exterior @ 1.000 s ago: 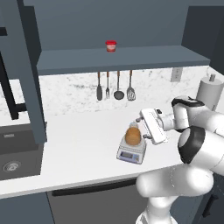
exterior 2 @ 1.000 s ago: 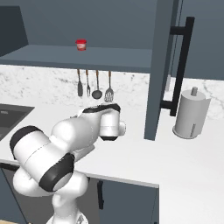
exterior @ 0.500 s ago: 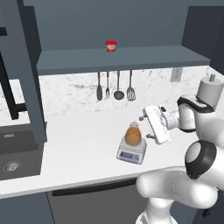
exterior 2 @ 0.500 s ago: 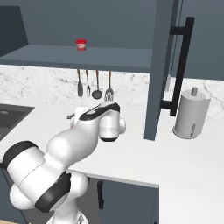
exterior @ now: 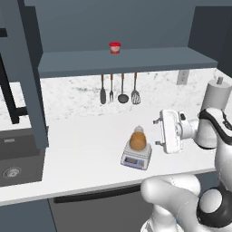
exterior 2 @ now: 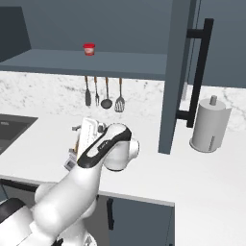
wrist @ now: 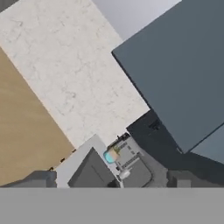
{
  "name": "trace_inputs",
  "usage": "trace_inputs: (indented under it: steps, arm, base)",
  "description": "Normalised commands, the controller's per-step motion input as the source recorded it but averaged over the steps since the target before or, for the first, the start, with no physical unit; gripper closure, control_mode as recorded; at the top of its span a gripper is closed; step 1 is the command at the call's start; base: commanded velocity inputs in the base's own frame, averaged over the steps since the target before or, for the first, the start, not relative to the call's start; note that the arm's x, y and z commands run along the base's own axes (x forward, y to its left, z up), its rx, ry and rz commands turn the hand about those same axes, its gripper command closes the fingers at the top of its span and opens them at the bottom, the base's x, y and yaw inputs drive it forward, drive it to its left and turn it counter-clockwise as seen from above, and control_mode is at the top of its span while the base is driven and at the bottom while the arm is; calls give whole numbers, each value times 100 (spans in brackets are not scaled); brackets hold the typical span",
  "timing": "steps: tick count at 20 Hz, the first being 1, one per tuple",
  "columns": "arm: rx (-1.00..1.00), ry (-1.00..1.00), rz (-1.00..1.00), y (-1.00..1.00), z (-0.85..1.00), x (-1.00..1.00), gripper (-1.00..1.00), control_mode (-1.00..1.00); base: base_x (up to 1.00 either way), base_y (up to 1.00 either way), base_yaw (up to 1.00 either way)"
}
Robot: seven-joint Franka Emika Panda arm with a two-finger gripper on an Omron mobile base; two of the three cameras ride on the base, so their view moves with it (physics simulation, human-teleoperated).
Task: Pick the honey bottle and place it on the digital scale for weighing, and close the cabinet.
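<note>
The squat amber-orange honey bottle stood on the flat pale grey digital scale; jaws state unclear; next, swing wide toward the slate-blue cabinet door at three o'clock

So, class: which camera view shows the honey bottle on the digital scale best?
The left base view: the honey bottle stands upright on the digital scale, fully visible. In the right base view the arm hides nearly all of both. The hand view points elsewhere.
</note>
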Motion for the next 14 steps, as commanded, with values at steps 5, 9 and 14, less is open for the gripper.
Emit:
trace_inputs:
  steps: [5,9,14]
  arm:
    - [37,-45,-18,-9,4,-33,-100,-100]
    - [12,-50,-18,-40,24,-28,-100,-100]
    - [4,-38,-18,-56,25,-33,-100,-100]
  base:
    - [0,0,0]
    - [0,0,0]
    - [0,0,0]
